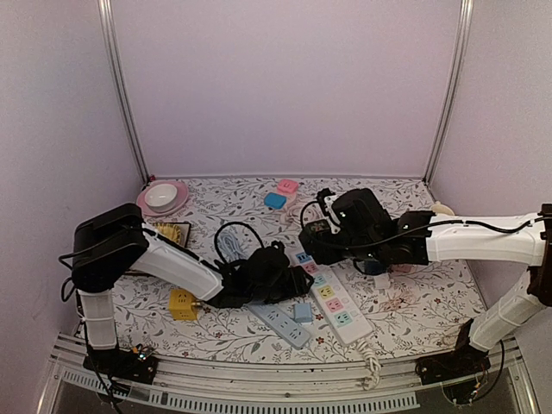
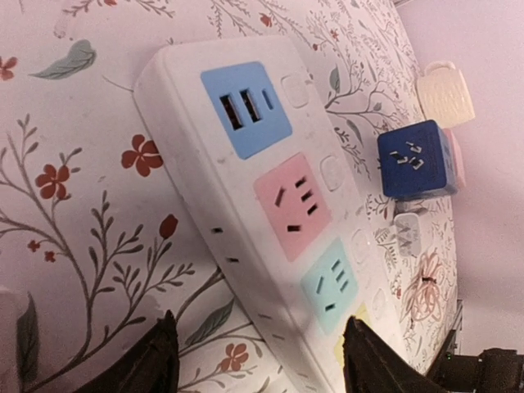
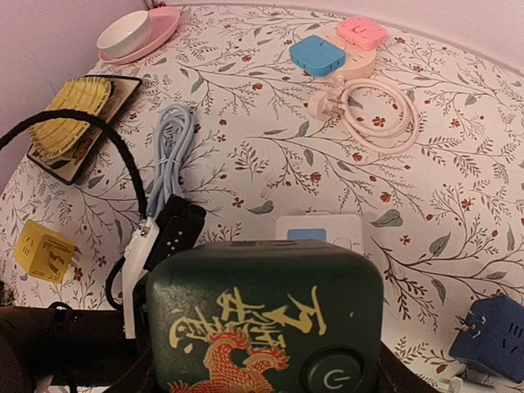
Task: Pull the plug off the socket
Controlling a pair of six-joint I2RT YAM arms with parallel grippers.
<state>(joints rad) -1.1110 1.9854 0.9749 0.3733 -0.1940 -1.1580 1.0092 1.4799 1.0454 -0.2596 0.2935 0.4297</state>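
Right gripper (image 1: 323, 240) clamps the plug (image 3: 262, 319), which looks clear of the strip (image 2: 270, 196). Left gripper (image 2: 260, 357) gapes empty beside the strip. Next: carry the plug away.

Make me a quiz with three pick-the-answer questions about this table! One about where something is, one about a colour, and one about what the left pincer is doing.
1. Where is the white bowl?
A. On the pink plate
B. On a chair
C. On the floor

2. On the white power strip, what colour is the socket right next to the blue USB panel?
A. Black
B. Orange
C. Pink

3. What is the left pincer doing?
A. It is shut tight
B. It is open
C. It is squeezing a cup

Answers:
1. A, the bowl sits on the plate at the back left of the table.
2. C, the pink socket comes straight after the blue panel.
3. B, its two fingers stand wide apart over the strip.
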